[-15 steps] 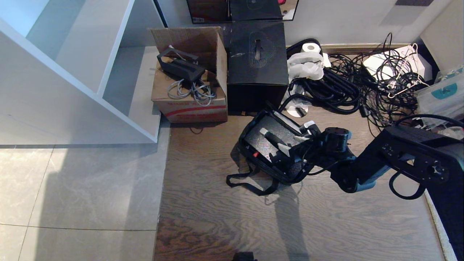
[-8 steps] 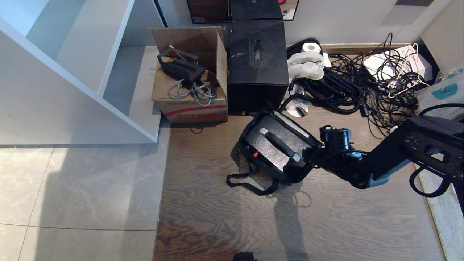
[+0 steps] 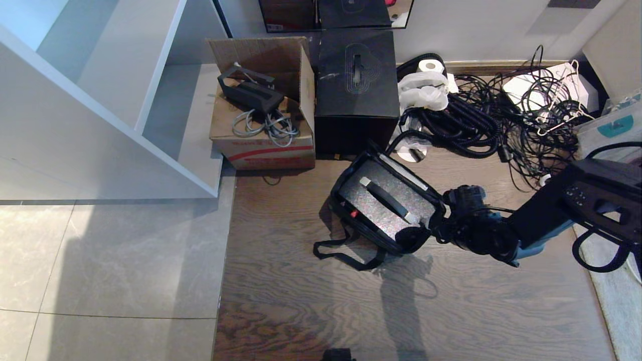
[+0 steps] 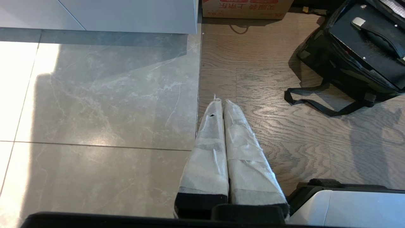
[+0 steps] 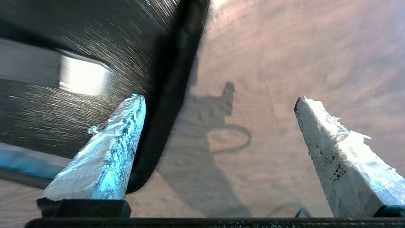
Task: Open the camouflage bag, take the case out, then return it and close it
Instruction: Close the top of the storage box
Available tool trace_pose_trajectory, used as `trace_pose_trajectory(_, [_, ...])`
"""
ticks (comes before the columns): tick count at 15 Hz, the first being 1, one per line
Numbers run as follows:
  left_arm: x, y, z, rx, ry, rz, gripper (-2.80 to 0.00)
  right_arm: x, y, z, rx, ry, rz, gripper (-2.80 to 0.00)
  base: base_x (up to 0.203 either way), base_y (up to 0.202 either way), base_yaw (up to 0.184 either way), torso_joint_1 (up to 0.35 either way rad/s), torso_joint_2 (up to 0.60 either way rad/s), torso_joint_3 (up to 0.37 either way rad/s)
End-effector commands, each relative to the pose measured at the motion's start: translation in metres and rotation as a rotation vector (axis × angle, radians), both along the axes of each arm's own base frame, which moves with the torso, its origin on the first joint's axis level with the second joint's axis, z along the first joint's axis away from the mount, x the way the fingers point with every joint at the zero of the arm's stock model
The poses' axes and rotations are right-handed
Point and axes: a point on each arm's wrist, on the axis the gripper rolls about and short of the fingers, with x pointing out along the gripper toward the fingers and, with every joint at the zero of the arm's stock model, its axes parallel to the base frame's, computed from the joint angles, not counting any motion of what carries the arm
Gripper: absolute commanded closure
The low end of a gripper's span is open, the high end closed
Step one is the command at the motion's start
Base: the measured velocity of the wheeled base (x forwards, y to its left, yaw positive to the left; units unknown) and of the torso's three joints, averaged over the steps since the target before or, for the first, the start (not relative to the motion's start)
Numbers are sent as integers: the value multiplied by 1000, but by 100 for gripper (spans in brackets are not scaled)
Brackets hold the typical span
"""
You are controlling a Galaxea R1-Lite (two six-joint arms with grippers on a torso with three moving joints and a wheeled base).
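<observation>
The camouflage bag [image 3: 346, 213] lies open on the wood floor, its black strap [image 3: 346, 255] trailing toward me. The black case [image 3: 358, 194] lies flat inside it, handle [image 3: 387, 199] up and red latch [image 3: 354, 214] showing. My right gripper [image 3: 424, 231] hovers at the bag's near right corner, open and holding nothing. In the right wrist view one finger [image 5: 107, 152] is over the case beside the bag's rim [image 5: 171, 79], the other finger [image 5: 335, 152] over bare floor. My left gripper [image 4: 220, 101] is shut and parked over the floor, left of the bag [image 4: 345, 72].
A bigger black cube box [image 3: 355, 85] and a cardboard box [image 3: 261, 125] stand behind the bag. A tangle of black cables [image 3: 501, 120] lies at the back right, and a white shelf unit [image 3: 125, 100] on the left. Tile floor lies left of the wood.
My right gripper has opened wider and drawn back to the bag's near right corner, its wrist rolling. The case now rests in the bag.
</observation>
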Motion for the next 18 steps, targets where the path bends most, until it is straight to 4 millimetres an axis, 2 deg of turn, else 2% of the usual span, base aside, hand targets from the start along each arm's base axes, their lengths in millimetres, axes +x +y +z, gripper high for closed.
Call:
trace_pose_trajectory(1, [0,0,0,-1,-1,0,0,7,4,-18,8,18,-5,-280,0,0,0,0,0,0])
trace_pose_trajectory(7, [0,0,0,0,-1,0,0,9,7,-48,-4,72,-2,-280,0,0,0,0,0,0])
trace_pose_trajectory(8, [0,0,0,0,-1,0,0,9,7,-51,-4,76,-5,0,0,0,0,0,0,0])
trace_pose_trajectory(14, [0,0,0,0,-1,0,0,14,13,-56,-26,63,-11,0,0,0,0,0,0,0])
trace_pose_trajectory(18, [0,0,0,0,-1,0,0,3,39,-54,-42,70,36,0,0,0,0,0,0,0])
